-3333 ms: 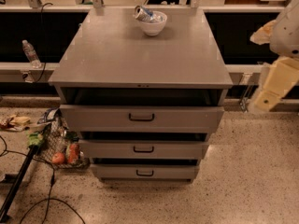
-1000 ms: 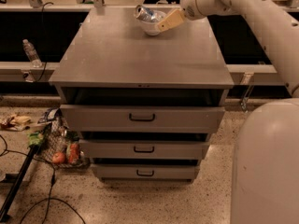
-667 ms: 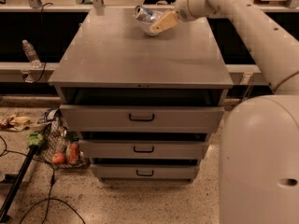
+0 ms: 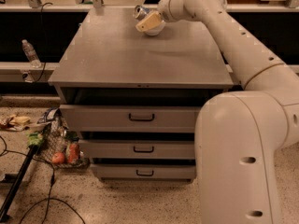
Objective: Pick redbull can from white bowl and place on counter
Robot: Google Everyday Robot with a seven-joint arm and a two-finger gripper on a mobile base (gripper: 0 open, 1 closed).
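Note:
The white bowl (image 4: 158, 30) stands at the far middle of the grey counter (image 4: 140, 55), mostly covered by my gripper. The redbull can (image 4: 139, 10) lies tilted in the bowl, its silver top end sticking out to the upper left. My gripper (image 4: 149, 21) reaches in from the right and sits over the bowl, right against the can. My white arm stretches back across the counter's right side to the large body at the front right.
Three black-handled drawers (image 4: 141, 117) face me below the counter. A clear water bottle (image 4: 31, 53) stands on the pale ledge (image 4: 18, 66) at left. A net bag of clutter (image 4: 58, 146) and cables lie on the floor at left.
My arm swung in from the right edge of view to the bowl. Over the last second the gripper has edged slightly left over the bowl, closer to the can.

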